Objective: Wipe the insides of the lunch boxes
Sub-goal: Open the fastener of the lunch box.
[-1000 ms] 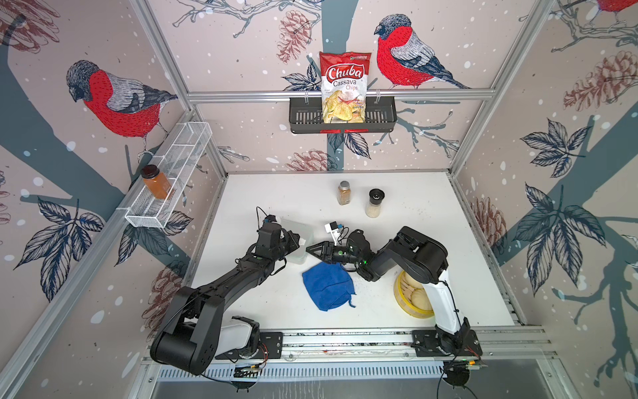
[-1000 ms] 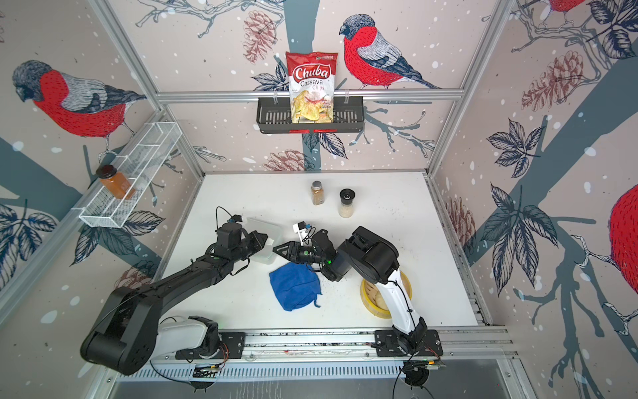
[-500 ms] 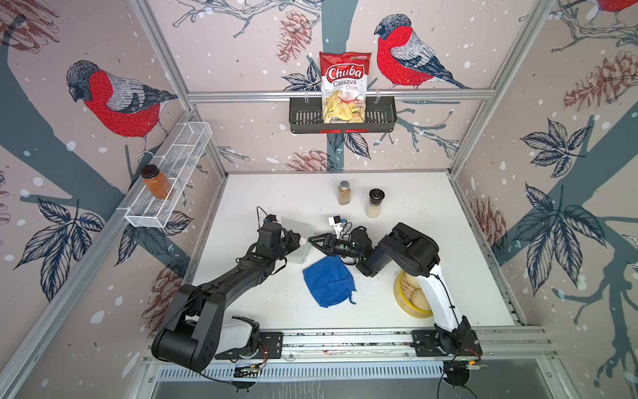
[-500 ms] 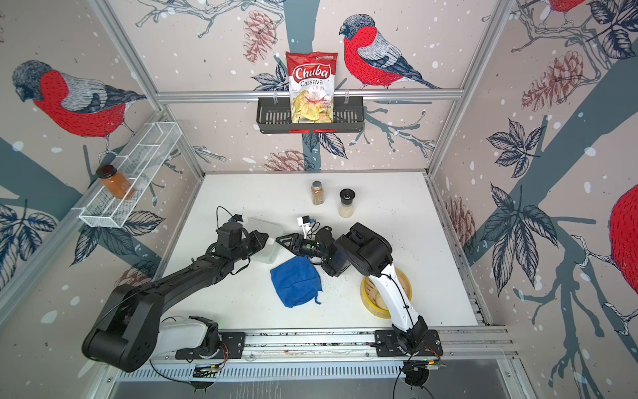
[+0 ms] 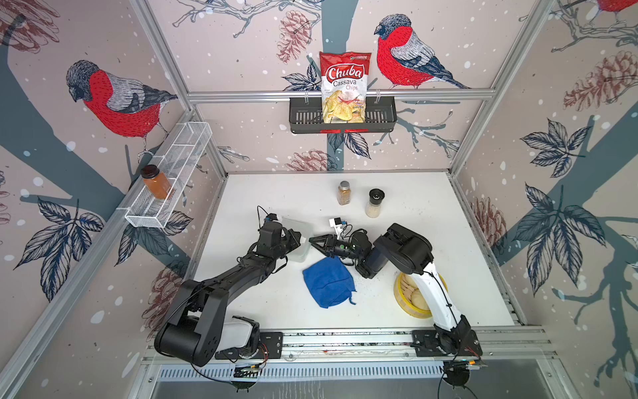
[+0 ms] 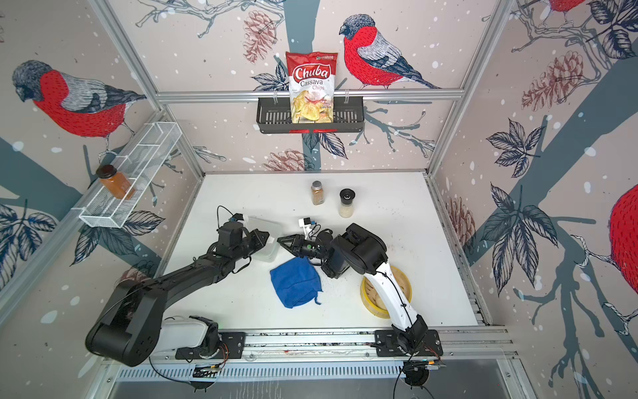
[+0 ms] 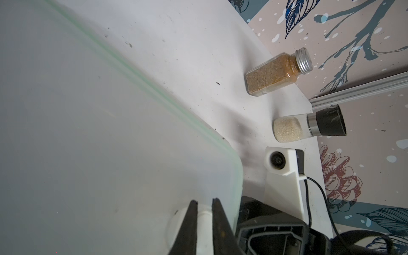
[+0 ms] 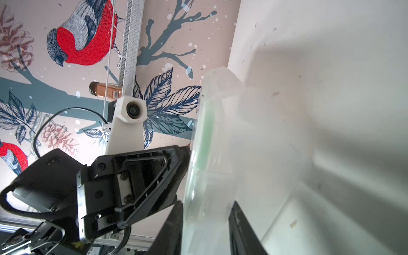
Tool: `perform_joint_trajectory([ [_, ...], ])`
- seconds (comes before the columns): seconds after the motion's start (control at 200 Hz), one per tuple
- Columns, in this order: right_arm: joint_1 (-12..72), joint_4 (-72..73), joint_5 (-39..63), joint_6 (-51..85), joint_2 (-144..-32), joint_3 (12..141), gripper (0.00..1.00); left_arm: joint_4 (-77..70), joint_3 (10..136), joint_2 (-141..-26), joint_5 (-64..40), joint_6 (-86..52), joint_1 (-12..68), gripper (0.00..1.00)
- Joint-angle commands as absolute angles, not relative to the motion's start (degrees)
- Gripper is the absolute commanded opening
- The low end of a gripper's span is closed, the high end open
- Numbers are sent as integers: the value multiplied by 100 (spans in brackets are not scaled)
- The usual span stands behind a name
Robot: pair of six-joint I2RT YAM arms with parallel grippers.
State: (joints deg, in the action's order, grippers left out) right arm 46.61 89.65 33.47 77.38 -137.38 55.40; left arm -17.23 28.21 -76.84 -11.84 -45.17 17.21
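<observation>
Lunch box [image 5: 296, 230], long axis front to back

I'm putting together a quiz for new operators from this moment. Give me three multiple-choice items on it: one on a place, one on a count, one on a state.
1. Where does the cloth lie?
A. in the basket
B. on the table
C. in the steamer

2. How many jars stand on the table?
A. two
B. one
C. four

3. What is the left gripper doing?
A. open above the cloth
B. shut on the chip bag
C. shut on the lunch box

Answers:
1 B, the blue cloth lies on the white top in both top views.
2 A, a brown jar and a black-capped one stand at the back.
3 C, the left wrist view shows its fingers closed on a white part of the box.
</observation>
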Motion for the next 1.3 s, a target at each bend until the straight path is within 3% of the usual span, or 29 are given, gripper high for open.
perform_joint_trajectory([
  [0.0,4685,10682,3560,7925,-13805,5524,30,-330,2733,-7846,-1445,-4578,1728,16],
  [0.2,4685,10690,3551,7787,-13654,5267,28,-351,2747,-7984,-1406,-4536,1728,16],
  [0.46,4693,10685,3550,7693,-13212,4790,38,-382,2790,-8186,-1358,-4508,1729,15],
  [0.79,4675,9848,3599,7210,-12483,4584,39,-88,3197,-8153,-1248,-4388,1727,15],
  [0.93,4723,8283,3322,6475,-11863,4429,33,290,3897,-7915,-1184,-4270,1713,17],
  [1.126,5110,4568,1962,4520,-10583,4540,22,608,5574,-7828,-906,-4024,1682,23],
  [1.296,5684,2200,879,3557,-10503,5518,0,466,6697,-8453,-586,-3669,1490,26],
])
